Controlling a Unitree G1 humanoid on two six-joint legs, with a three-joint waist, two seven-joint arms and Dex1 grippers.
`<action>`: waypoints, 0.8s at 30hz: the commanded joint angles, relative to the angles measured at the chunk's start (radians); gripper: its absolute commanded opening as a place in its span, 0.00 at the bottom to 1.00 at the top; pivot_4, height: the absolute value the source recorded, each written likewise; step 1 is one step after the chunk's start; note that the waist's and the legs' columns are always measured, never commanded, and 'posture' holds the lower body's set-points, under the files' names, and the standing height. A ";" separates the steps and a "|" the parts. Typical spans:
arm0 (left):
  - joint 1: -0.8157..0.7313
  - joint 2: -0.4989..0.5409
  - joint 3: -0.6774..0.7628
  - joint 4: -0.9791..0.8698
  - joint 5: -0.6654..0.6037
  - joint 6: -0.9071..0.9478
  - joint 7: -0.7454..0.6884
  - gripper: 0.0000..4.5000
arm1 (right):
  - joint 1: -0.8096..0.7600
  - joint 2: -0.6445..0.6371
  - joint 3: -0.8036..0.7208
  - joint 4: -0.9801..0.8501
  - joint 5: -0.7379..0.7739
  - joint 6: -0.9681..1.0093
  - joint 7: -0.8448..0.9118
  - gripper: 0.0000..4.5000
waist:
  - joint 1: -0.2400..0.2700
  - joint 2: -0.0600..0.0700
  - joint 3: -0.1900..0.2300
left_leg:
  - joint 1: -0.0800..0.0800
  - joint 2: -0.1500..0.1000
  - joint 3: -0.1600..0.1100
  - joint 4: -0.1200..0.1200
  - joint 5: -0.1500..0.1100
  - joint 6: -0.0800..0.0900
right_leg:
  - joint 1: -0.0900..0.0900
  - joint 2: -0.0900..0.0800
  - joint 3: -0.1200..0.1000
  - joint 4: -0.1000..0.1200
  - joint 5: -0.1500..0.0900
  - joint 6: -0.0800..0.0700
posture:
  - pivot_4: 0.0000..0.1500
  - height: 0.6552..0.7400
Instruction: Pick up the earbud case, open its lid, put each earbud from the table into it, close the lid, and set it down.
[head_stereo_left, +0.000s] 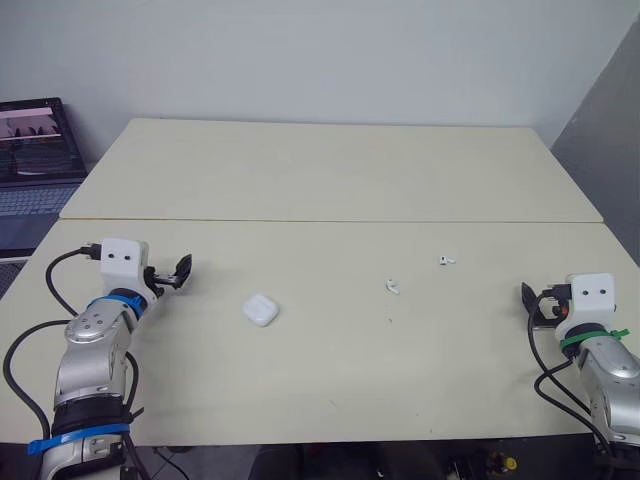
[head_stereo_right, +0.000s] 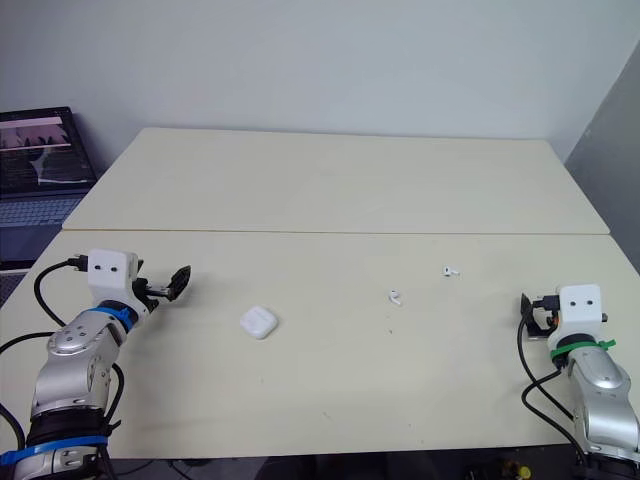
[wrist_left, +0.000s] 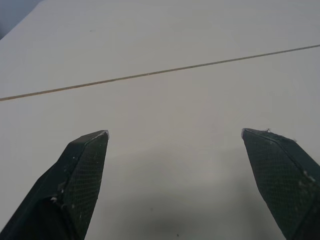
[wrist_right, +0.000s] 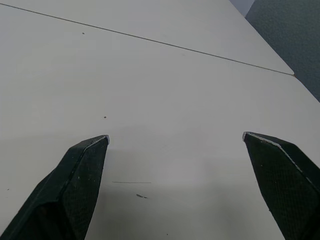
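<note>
i'm holding the left gripper (head_stereo_left: 182, 270) released near the earbud case (head_stereo_left: 260, 309) for pickup, right gripper (head_stereo_left: 529, 303) released well apart from it

Table (head_stereo_left: 330, 180) is logged as plain pale cream, crossed by 1 thin tan seam (head_stereo_left: 330, 221); a few dark specks are noted on it. Earbud case (head_stereo_left: 260, 309) is white. 1 earbud (head_stereo_left: 392, 287) and the other earbud (head_stereo_left: 446, 261) are both white. Left gripper (wrist_left: 175, 134) and right gripper (wrist_right: 176, 136) are marked black, fine mesh pattern, tips edged pale. Wall (head_stereo_left: 320, 50) is off-white. Side panel (head_stereo_left: 610, 130) is dark grey. Laptop (head_stereo_left: 35, 150) screen is shown pink and dark.
</note>
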 joint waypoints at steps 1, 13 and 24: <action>-0.008 0.024 0.037 -0.009 -0.015 -0.027 -0.004 1.00 | -0.004 -0.013 -0.017 -0.030 -0.001 -0.013 -0.003 1.00 | 0.000 0.000 0.000 | 0.000 0.000 0.000 0.000 0.000 0.000 | 0.000 0.000 0.000 0.000 0.000 0.000 | 1.00 1.00; -0.010 0.039 0.042 -0.016 -0.037 -0.027 -0.039 1.00 | 0.000 -0.008 -0.014 -0.035 0.001 -0.015 -0.004 1.00 | 0.000 0.000 0.000 | 0.000 0.000 0.000 0.000 0.000 0.000 | 0.000 0.000 0.000 0.000 0.000 0.000 | 1.00 1.00; 0.002 0.069 0.060 -0.064 -0.099 0.012 -0.098 1.00 | -0.017 -0.012 -0.012 -0.039 0.005 -0.014 0.002 1.00 | 0.000 0.000 0.000 | 0.000 0.000 0.000 0.000 0.000 0.000 | 0.000 0.000 0.000 0.000 0.000 -0.001 | 1.00 1.00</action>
